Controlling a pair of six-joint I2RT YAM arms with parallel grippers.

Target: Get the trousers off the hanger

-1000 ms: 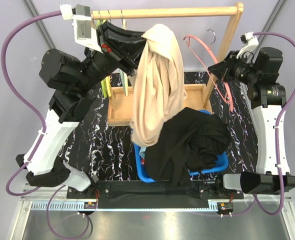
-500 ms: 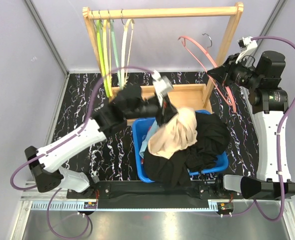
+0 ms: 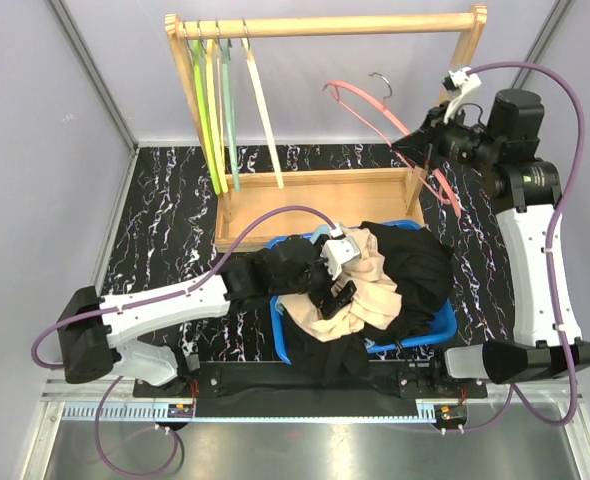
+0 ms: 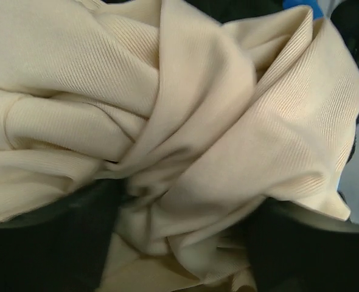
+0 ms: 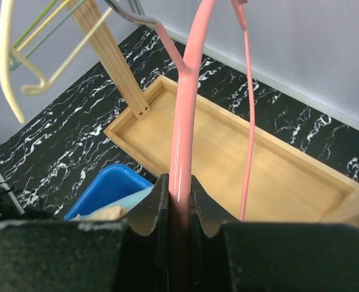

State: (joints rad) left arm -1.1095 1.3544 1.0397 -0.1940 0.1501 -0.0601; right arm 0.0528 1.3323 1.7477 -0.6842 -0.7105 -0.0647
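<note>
trousers lie heaped in the blue bin point(image 3: 283, 338). the beige pair point(image 3: 370, 290) sits crumpled on top of the heap, over the bin's middle and left half. a black pair point(image 3: 415, 262) bulks over the bin's right and far part, and more black cloth spills over the bin's near rim.

the left gripper point(image 3: 341, 296) is down over the bin's middle, resting on the beige pair. from its wrist the beige pair point(image 4: 185, 121) fills nearly the whole view. the dark fingers point(image 4: 45, 243) show at the two lower corners, spread wide apart, with a wad of beige folds bulging between them, so this pincer stands well open rather than pinched together.

the right gripper point(image 3: 416, 150) is held high beyond the bin's far right corner. its wrist view shows the right gripper point(image 5: 179, 204) closed tight on the bar of the pink hanger point(image 5: 187, 91). that pink hanger point(image 3: 370, 108) is tilted, with its metal hook in free air below the rail point(image 3: 325, 24).

the wooden rack point(image 3: 462, 75) stands beyond the bin's far side, its tray base point(image 3: 315, 195) just beside the bin's far rim. green, yellow and cream hangers point(image 3: 220, 110) hang on the rail, beyond the bin's far left corner.
</note>
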